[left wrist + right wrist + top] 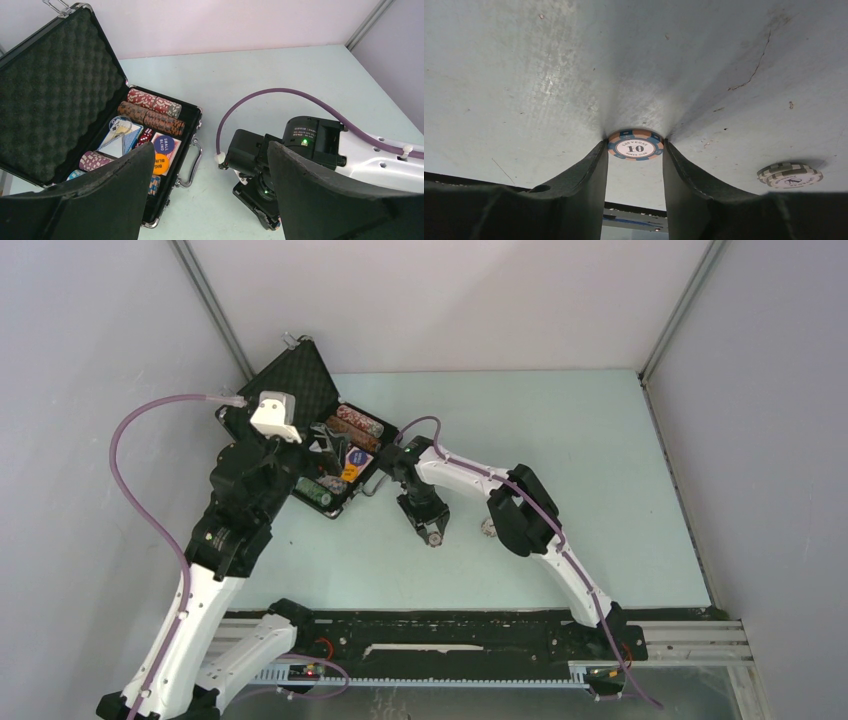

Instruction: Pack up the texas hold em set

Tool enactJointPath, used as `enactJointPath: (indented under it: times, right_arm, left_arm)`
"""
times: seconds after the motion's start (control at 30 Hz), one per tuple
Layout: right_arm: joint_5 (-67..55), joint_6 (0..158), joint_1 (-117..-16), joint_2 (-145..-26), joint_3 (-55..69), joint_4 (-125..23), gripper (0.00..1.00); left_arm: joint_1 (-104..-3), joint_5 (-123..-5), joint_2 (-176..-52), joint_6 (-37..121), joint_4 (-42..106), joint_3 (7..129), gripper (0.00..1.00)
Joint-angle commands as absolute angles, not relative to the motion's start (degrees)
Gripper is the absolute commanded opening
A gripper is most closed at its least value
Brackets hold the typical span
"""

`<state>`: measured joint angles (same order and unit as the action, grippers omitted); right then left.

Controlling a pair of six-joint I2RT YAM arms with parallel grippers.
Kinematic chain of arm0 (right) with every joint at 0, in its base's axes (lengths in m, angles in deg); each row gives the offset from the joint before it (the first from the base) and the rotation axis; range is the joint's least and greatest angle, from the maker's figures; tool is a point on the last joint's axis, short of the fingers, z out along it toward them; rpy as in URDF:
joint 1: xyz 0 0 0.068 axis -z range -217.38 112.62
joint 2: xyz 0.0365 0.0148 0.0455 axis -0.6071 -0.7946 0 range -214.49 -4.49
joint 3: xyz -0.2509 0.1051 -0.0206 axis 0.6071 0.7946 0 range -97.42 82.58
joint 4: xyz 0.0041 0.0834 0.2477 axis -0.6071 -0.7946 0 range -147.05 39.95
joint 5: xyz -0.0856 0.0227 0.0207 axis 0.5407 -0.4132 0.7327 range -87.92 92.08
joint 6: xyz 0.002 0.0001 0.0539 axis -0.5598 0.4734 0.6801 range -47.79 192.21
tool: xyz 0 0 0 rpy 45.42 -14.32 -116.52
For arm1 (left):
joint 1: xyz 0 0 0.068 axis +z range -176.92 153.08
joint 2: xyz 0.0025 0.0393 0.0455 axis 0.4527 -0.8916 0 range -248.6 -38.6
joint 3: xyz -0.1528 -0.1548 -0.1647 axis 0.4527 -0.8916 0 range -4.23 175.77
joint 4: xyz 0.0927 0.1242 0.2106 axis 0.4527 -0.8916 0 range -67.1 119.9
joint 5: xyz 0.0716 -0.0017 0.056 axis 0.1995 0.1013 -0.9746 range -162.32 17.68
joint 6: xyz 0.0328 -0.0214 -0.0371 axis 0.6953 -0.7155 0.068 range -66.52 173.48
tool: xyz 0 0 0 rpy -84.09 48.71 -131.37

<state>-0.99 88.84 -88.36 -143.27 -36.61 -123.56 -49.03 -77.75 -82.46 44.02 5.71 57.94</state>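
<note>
The black case (290,375) lies open at the back left, its foam lid (55,85) raised. Inside are rows of poker chips (152,102), a card deck (120,137), red dice (146,136), a blue "small blind" button (163,144) and an orange one (160,162). My left gripper (211,150) is open and empty, held high above the open case. My right gripper (635,150) points down at the table right of the case, also in the top view (432,535), and is shut on an orange-and-blue "10" chip (635,145) lying flat.
A small stack of grey-and-white chips (790,175) lies on the table just right of my right gripper, also in the top view (489,528). The right arm's wrist (310,145) sits close to the case's handle. White walls enclose the pale table (560,430).
</note>
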Motion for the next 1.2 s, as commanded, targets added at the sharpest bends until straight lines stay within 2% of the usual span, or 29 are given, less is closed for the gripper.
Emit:
enactJointPath:
  times: [0.0, 0.1, 0.13, 0.2, 0.23, 0.3, 0.43, 0.53, 0.7, 0.93, 1.17]
  right_arm:
    - [-1.3, 88.1, -89.0, -143.1, -38.3, -123.5, 0.43]
    - [-0.5, 88.3, -89.1, -142.9, -38.3, -124.0, 0.4]
    - [0.0, 88.4, -89.1, -142.7, -38.2, -124.2, 0.44]
    - [1.1, 88.4, -89.1, -142.0, -37.3, -124.2, 0.58]
    - [1.3, 88.4, -89.1, -141.7, -36.9, -124.2, 0.63]
    - [1.3, 88.1, -89.1, -141.2, -36.1, -124.1, 0.66]
    - [0.8, 87.9, -89.4, -140.7, -34.7, -124.0, 0.68]
    - [0.0, 88.2, -89.5, -140.4, -33.9, -123.4, 0.65]
    - [-0.5, 88.3, -90.0, -141.1, -33.8, -123.8, 0.54]
    - [0.1, 88.6, -90.1, -140.6, -32.8, -122.9, 0.51]
    - [3.6, 88.8, -89.8, -136.4, -28.0, -117.4, 0.34]
  left_arm:
    - [-49.1, -78.2, -81.9, 45.1, 6.5, 57.6, 0.88]
    - [-49.1, -78.2, -82.0, 45.1, 6.5, 57.6, 0.88]
    - [-49.1, -78.1, -82.0, 45.1, 6.6, 57.6, 0.88]
    - [-49.1, -78.1, -82.1, 45.1, 6.5, 57.6, 0.88]
    - [-49.1, -78.1, -82.1, 45.1, 6.5, 57.6, 0.88]
    - [-49.1, -78.1, -82.0, 45.1, 6.5, 57.6, 0.88]
    - [-49.1, -78.0, -82.2, 45.1, 6.5, 57.6, 0.88]
    - [-49.1, -77.9, -82.2, 45.0, 6.5, 57.6, 0.88]
    - [-49.1, -77.3, -82.4, 44.7, 6.7, 57.4, 0.89]
    - [-49.1, -76.9, -82.2, 44.6, 6.7, 57.4, 0.89]
    - [-49.1, -77.0, -82.2, 43.9, 7.3, 57.0, 0.89]
